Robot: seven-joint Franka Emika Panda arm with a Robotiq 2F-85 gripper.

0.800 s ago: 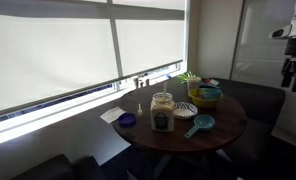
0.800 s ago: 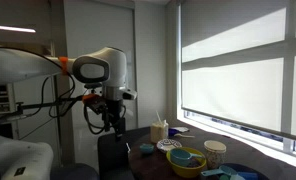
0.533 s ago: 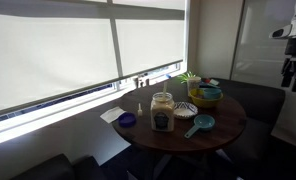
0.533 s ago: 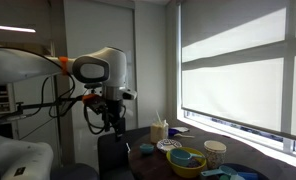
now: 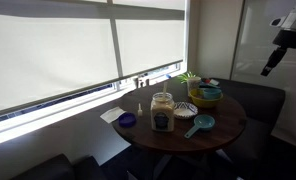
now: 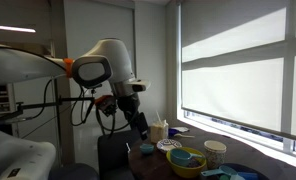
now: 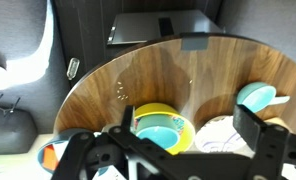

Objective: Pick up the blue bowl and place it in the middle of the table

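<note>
No legible text; jar (image 5: 162,113) label, if any, too small.

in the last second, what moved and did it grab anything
The gripper swung out toward the table and now tilts down at it, open and empty. Nothing was taken hold of or let go. The blue bowl, the jar and the other dishes stayed where they were.

Office-like lounge; round wooden table (image 7: 168,70) beside blinded windows (image 5: 58,50).
</note>
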